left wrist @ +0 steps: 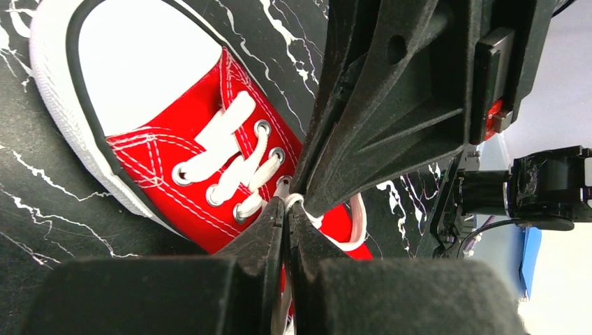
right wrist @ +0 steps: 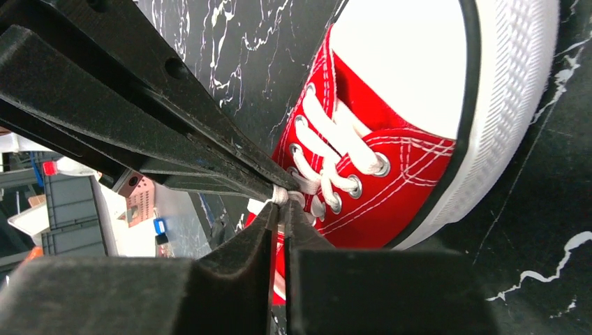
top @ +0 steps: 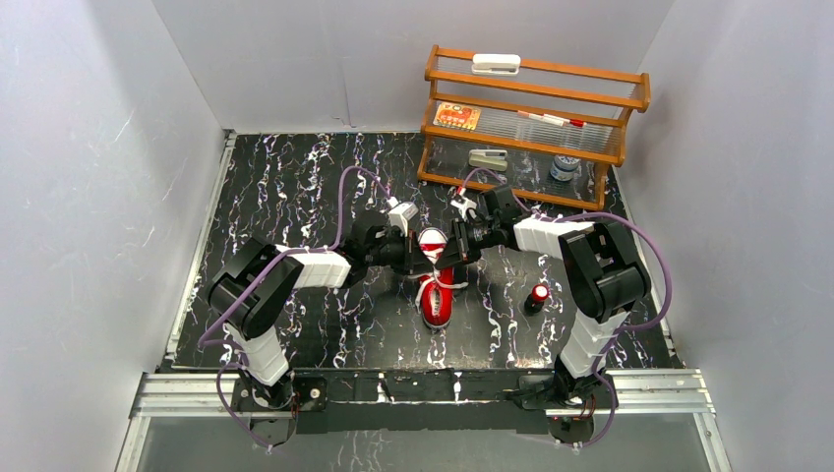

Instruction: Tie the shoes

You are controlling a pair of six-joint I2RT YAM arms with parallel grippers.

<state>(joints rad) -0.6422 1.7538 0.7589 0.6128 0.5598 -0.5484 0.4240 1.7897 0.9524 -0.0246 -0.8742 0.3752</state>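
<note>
At the near edge of the black, white-veined tabletop the two arm bases sit side by side. Both arms bend inward and meet over the middle. There the red sneaker rests on its sole, lying lengthwise from near to far, roughly midway between the arms.

The left pincer reaches in from the left. Its fingers are pressed together with a loop of the white laces nipped at the very tip, just past the last eyelets. The right pincer comes from the opposite side and is likewise closed tight on a bit of lace. The two sets of tips all but touch above the lacing. In each wrist view the other arm's black fingers fill the upper frame, tapering down to that same spot. Beyond the tips, the crossed lacing runs over the red canvas to the white toe cap and the ribbed white sole.

To the sneaker's right, apart from it, a small red-and-black cylinder stands upright on the tabletop. Farther back, at the far right by the back wall, is a wooden rack with shelves. A white block lies on top of it, and an orange card and a pen sit on a shelf below.
</note>
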